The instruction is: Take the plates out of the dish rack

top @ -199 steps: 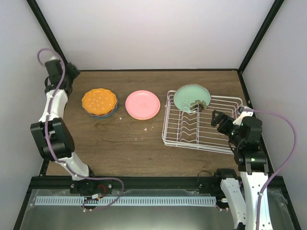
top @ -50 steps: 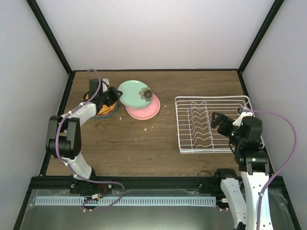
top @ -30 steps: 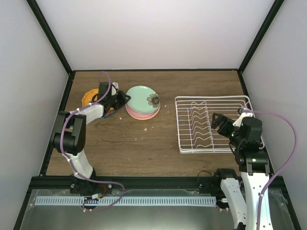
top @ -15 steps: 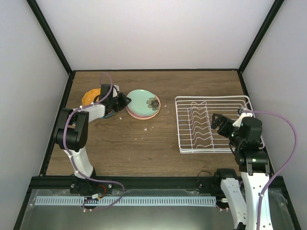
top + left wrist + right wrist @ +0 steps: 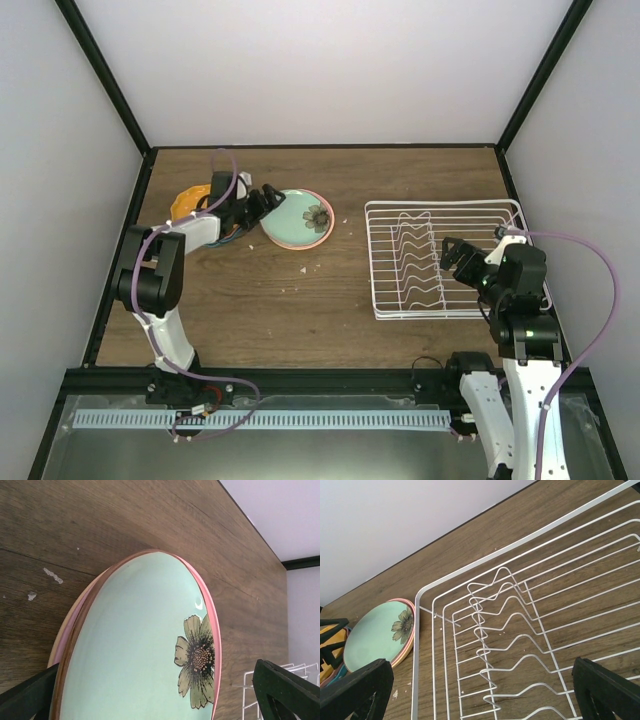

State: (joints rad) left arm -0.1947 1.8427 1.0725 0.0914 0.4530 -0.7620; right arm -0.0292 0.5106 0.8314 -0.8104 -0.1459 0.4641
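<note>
Near the table's far-left corner sits the orange-topped stack. Beside it the left gripper has just sprung open, releasing the mint green plate, now flat on the pink plate. By the right edge, the dish rack stands empty under the right gripper, also released. Unloading looks complete.

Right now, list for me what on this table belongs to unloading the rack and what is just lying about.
Job in hand: dish rack; mint flower plate; pink plate under it; orange plate; left end effector, open by the mint flower plate.

Lying about: pale crumbs on the table.
</note>
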